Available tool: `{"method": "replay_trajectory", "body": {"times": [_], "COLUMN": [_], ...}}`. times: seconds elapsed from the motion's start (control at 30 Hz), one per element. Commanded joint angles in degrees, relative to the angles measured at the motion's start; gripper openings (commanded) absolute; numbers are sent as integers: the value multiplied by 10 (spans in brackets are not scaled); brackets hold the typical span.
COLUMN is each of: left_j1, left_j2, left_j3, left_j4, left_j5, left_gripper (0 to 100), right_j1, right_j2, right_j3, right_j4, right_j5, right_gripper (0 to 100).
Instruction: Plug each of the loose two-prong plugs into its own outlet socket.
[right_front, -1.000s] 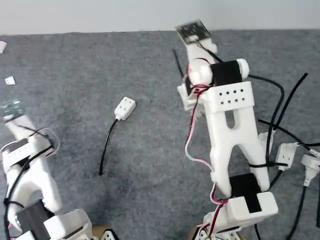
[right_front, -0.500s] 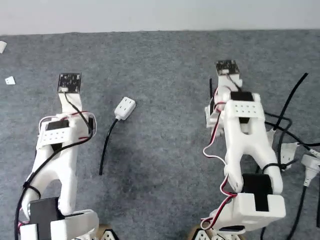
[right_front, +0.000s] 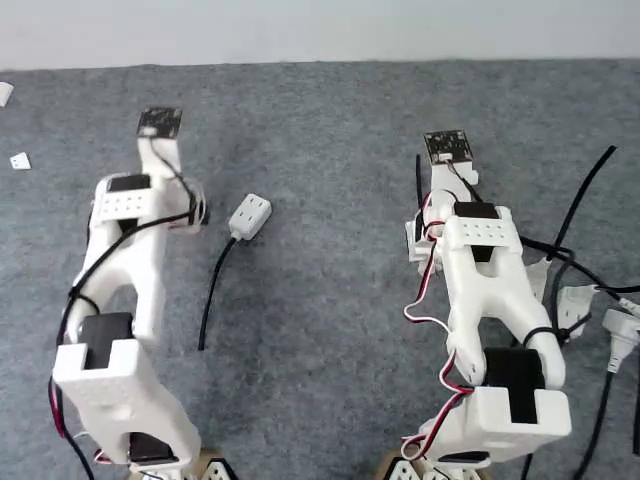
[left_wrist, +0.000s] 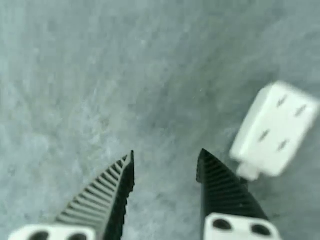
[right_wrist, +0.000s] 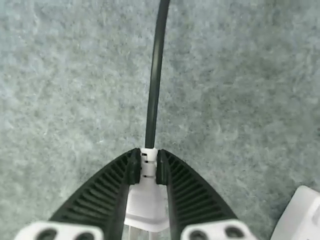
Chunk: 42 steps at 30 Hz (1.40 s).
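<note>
Since half a second ago, my left claw (left_wrist: 165, 160) has advanced, open, just beside the white plastic socket block (left_wrist: 275, 132), mid-left on the grey carpeted desk (right_front: 320, 120). My right claw (right_wrist: 146, 161) grips a white two-prong plug (right_wrist: 145, 200). Next, likely: grasp the block, then align the prongs.

Prongs of plug (right_wrist: 145, 194) partly in view; white block (right_wrist: 301, 216) cut by edge.
</note>
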Motion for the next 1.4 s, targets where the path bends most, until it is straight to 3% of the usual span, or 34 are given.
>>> {"method": "replay_trajectory", "body": {"times": [0.0, 0.17, 0.47, 0.6, 1.07, 1.37], "left_j1": [46, 90, 92, 90, 93, 99], "left_j2": [-4, 3, 60, 135, 317, 396], "left_j3": [-68, -103, -138, -218, -453, -584], "left_j4": [40, 72, 70, 84, 214, 302], "left_j5": [-38, -98, -222, -214, -185, -182], "left_gripper": [196, 196, 209, 252, 243, 38], "right_j1": [-12, -12, -12, -11, -11, -10], "right_j2": [-26, -26, -26, -26, 7, 9], "right_j3": [-2, -2, -1, -1, -19, -20], "right_j4": [-10, -10, -10, -10, -9, -10], "right_j5": [6, 6, 7, 7, 7, 7], "right_gripper": [9, 9, 9, 9, 9, 9]}}
